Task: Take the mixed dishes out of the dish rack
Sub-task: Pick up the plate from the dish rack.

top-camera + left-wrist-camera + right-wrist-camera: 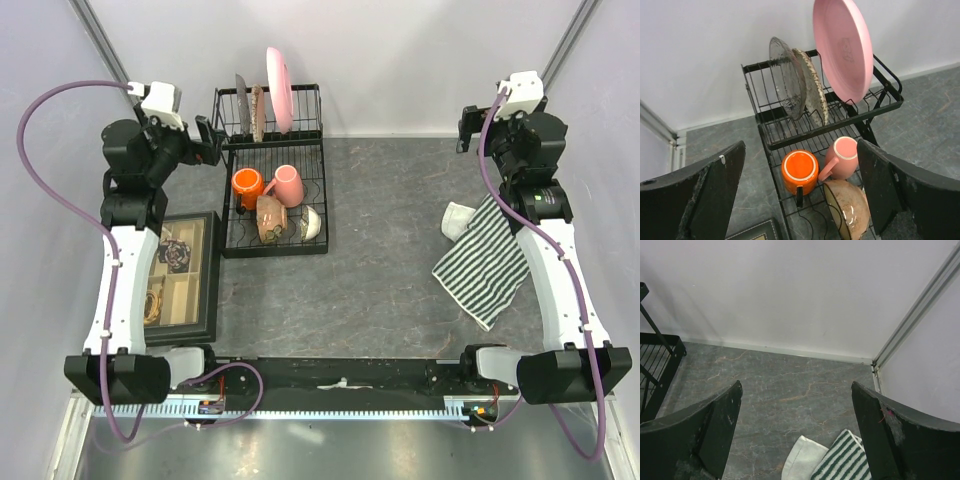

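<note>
The black wire dish rack (228, 236) stands at the back left. A wide pink dish (279, 88) stands upright in its back basket beside two darker plates. On the base lie an orange mug (247, 185), a pink mug (288, 184), a tan-brown bowl (271, 218) and a small white patterned bowl (313, 222). My left gripper (207, 143) is open and empty, just left of the rack's back. In the left wrist view the gripper (800, 200) hangs above the orange mug (800, 170), pink mug (844, 157) and tan bowl (847, 205). My right gripper (466, 130) is open and empty at the back right.
A black-framed box of trinkets (180, 275) sits left of the rack. A striped cloth (487, 262) lies under the right arm and shows in the right wrist view (840, 462). White walls close in the back and sides.
</note>
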`<move>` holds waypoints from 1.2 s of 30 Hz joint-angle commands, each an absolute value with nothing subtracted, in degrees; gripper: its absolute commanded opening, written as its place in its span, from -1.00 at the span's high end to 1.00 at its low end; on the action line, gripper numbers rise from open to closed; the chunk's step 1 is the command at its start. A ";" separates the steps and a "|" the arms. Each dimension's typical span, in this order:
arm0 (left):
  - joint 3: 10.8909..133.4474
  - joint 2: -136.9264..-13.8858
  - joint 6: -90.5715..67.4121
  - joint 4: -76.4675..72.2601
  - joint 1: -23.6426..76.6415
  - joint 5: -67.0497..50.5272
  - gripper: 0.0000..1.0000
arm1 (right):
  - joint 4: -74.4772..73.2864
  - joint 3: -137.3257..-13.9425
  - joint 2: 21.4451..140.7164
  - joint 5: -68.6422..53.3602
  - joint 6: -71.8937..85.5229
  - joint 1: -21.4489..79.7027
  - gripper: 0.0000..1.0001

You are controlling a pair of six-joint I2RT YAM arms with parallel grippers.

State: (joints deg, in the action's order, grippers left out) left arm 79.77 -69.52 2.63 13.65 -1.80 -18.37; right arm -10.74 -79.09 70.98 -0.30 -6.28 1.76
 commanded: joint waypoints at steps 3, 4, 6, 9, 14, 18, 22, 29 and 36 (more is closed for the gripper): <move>89.97 -77.50 0.80 15.11 -1.76 -27.77 -0.94 | -8.96 -78.49 70.93 -3.78 -6.86 1.93 -0.96; 91.74 -79.09 0.53 16.07 -1.76 -29.17 -0.92 | -8.88 -78.40 71.01 -4.04 -6.86 1.93 -0.96; 96.47 -83.38 -1.58 17.40 -1.76 -31.37 -0.90 | -9.05 -78.22 71.19 -4.39 -6.94 1.93 -0.96; 103.15 -89.01 -4.04 18.72 -1.50 -35.59 -0.90 | -9.32 -77.96 71.37 -4.57 -7.47 1.93 -0.96; 114.33 -97.46 -6.50 22.41 -0.79 -38.32 -0.91 | -9.49 -77.61 71.72 -4.92 -7.91 1.93 -0.96; 122.06 -103.00 -7.12 24.34 1.76 -38.76 -0.96 | -9.58 -77.52 71.98 -5.01 -8.26 1.93 -0.96; 127.26 -107.74 -7.21 25.75 3.60 -39.55 -0.92 | -9.84 -77.43 72.25 -4.75 -8.79 1.93 -0.96; 133.24 -113.72 -6.77 26.63 6.15 -36.83 -0.84 | -9.84 -77.08 72.95 -4.04 -9.32 1.93 -0.96; 137.37 -118.12 -6.33 26.46 7.38 -35.42 -0.57 | -9.84 -76.64 73.65 -3.87 -9.49 2.02 -0.96</move>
